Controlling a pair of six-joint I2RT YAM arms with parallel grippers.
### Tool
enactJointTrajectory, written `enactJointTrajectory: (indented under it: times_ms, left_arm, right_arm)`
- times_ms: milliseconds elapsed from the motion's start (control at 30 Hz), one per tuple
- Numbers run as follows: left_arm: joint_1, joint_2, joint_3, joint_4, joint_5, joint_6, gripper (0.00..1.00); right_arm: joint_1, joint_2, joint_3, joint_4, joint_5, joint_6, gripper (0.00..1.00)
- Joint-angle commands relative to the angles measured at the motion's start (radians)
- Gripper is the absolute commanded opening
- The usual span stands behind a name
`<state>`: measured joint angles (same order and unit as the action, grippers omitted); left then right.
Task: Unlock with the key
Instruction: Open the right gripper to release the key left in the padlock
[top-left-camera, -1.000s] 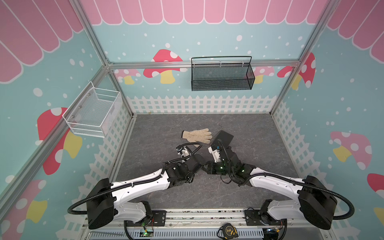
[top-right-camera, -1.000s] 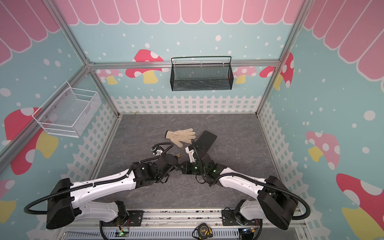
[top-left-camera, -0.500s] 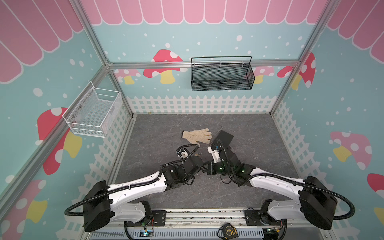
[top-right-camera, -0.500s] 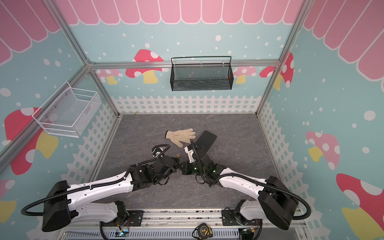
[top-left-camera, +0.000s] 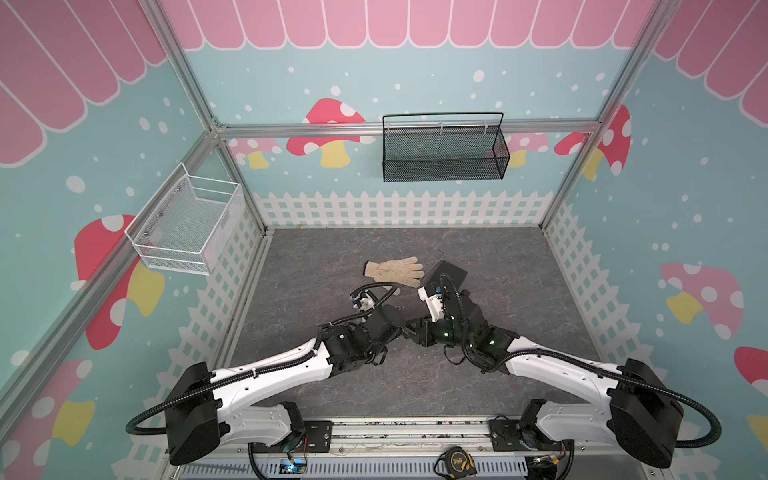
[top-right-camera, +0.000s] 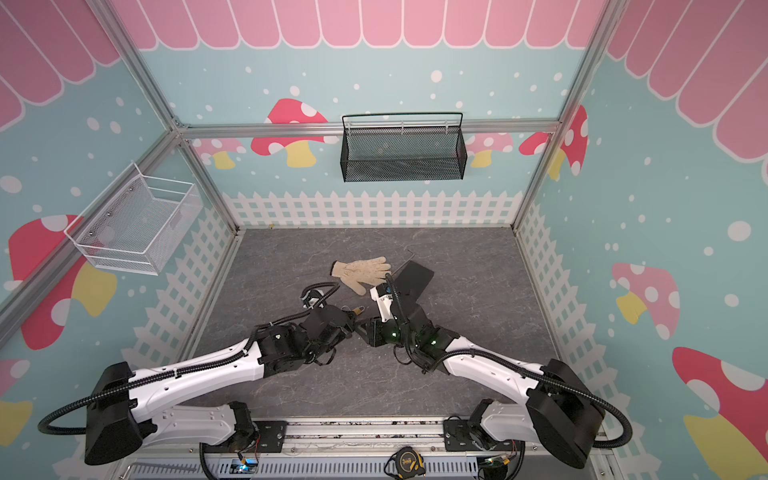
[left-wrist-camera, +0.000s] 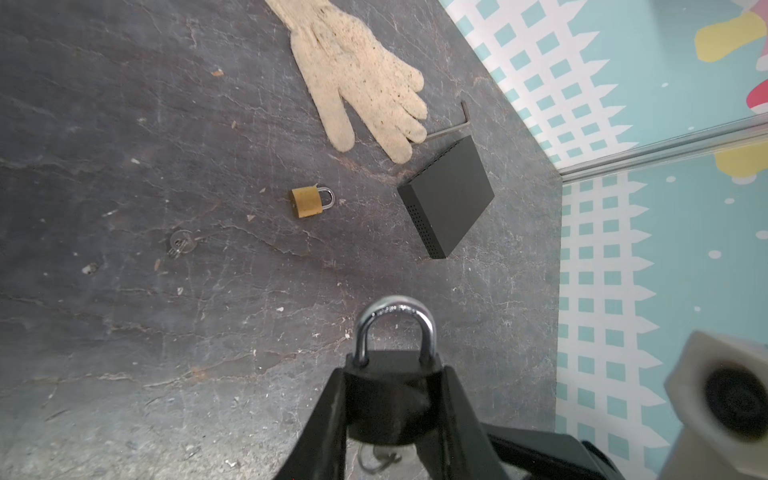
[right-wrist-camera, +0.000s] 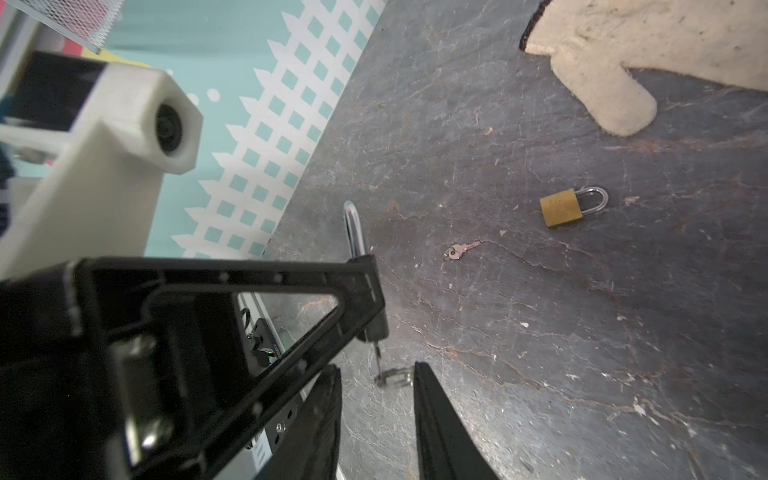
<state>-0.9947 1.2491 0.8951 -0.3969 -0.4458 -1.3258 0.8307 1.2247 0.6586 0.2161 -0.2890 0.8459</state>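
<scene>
**Inspection at the key-turn stage: lock gripped, key not in hand**

At the left jaws: found closed hard on the black padlock, pinching the body on both flanks, with the shackle projecting clear beyond the tips. Judged locked, both shackle legs appearing seated.

At the right jaws: found parted a modest way and holding nothing, tips standing either side of the bow of the key with no contact visible. Noted the key entered in the underside of the padlock and hanging there unsupported.

On handling: judged solid metal throughout, rigid, heavy for its bulk, smooth, and liable to rotate in the grip under torque. Recommend holding across the broad flanks of the body. Recommend taking the key by the flat faces of the bow only. Thin, light and slippery, so apt to slip or bend if pinched on edge or turned off-axis.

Outward from the meeting of the arms, in a top view: at 12 o'clock, close by, a brass padlock flat on the counter. Further at 12 o'clock, a knitted glove. At 1 o'clock, a black box with a hex key just beyond. Also noted a loose small key near the brass padlock.
</scene>
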Motion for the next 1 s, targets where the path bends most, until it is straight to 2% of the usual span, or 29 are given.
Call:
enactJointTrajectory:
  times_ms: [0, 167, 433, 800, 967]
  left_arm:
    - [0.010, -0.034, 0.034, -0.035, -0.033, 0.038, 0.00]
    - [0.013, -0.067, 0.023, -0.027, -0.022, 0.032, 0.00]
    - [0.014, -0.109, -0.001, -0.013, -0.025, 0.022, 0.00]
    - [0.014, -0.115, -0.003, 0.002, -0.019, 0.023, 0.00]
    - [0.014, -0.103, 0.006, 0.003, -0.013, 0.027, 0.00]
  right_arm:
    - [-0.006, -0.063, -0.054, 0.056, -0.047, -0.028, 0.34]
    - [-0.039, -0.042, -0.057, 0.109, -0.093, 0.040, 0.29]
    - [-0.033, 0.021, -0.056, 0.264, -0.162, 0.071, 0.21]
    - [-0.021, 0.051, -0.054, 0.272, -0.125, 0.068, 0.15]
    - [-0.021, 0.036, -0.070, 0.252, -0.096, 0.062, 0.18]
